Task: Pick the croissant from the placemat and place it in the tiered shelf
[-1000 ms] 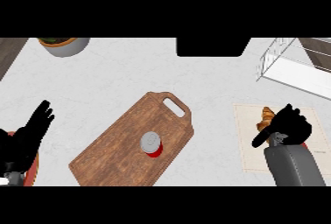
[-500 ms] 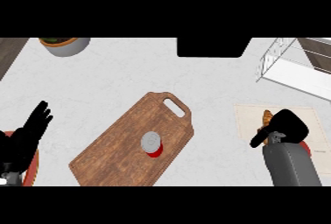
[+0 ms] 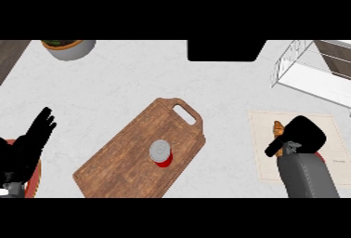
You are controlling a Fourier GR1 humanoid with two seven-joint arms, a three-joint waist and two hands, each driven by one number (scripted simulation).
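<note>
Right hand [image 3: 302, 135] covering croissant [image 3: 278, 128] on placemat [image 3: 263, 139] at right (grip unclear, cannot tell); left hand [image 3: 31, 142] resting open, lower left

A single head view looked steeply down on the counter [image 3: 123, 88] from above, forearms entering at the lower edge; the cutting board [image 3: 130, 153] lay mid-frame.

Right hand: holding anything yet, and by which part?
Cannot tell. The right hand covers most of the croissant on the placemat; only the croissant's far end shows.
</note>
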